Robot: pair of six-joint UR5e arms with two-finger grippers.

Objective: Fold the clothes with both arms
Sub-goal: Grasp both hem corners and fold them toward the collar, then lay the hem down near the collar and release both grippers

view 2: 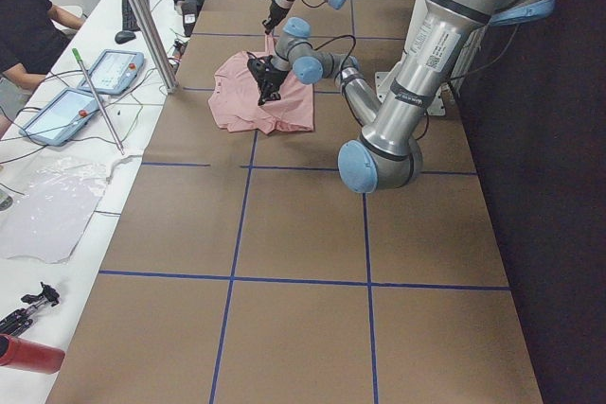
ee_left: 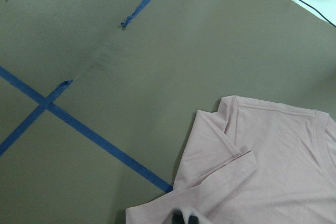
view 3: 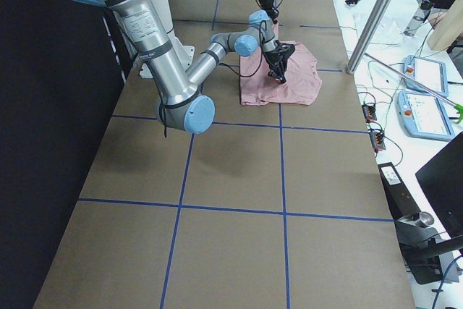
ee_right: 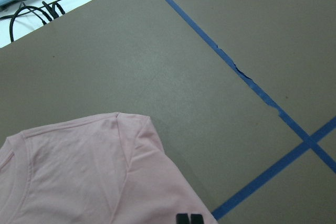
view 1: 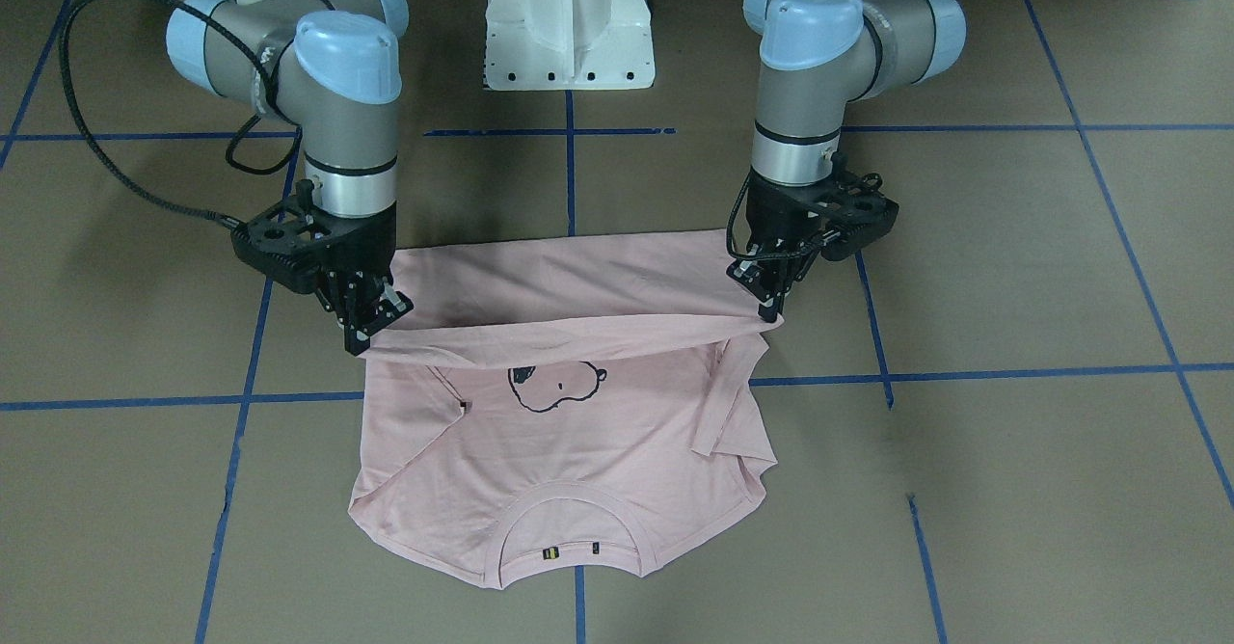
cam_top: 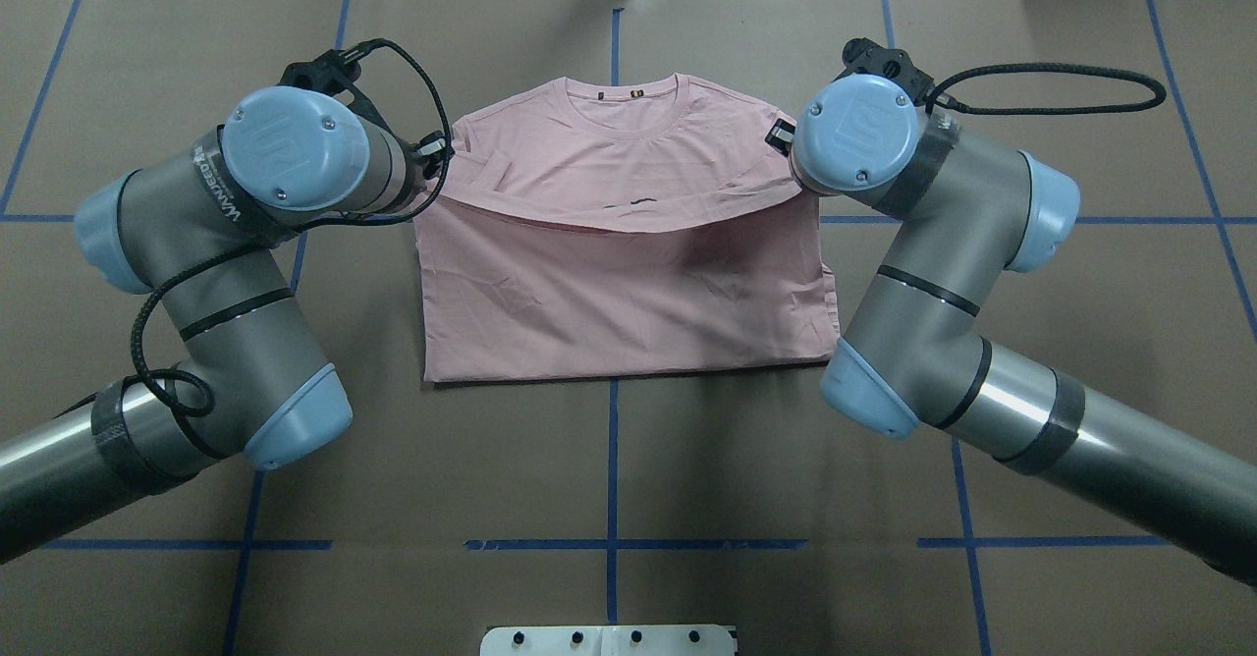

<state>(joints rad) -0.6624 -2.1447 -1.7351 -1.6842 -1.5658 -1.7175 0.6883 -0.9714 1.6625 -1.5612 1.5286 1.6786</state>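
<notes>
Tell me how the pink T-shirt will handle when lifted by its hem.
Likely floppy: the T-shirt sags between the left pincer and right pincer. Probably light: two small pinches carry it. May wrinkle easily; its folded-in sleeve is already creased.

The table (view 1: 1012,268) is lit evenly and brightly from above. A soft shadow is cast on the T-shirt (view 1: 578,432) between the left gripper (view 1: 768,314) and right gripper (view 1: 359,341). Glare is seen on the right arm (cam_top: 1011,403). The left gripper's fingertips (ee_left: 180,217) are blurred.
</notes>
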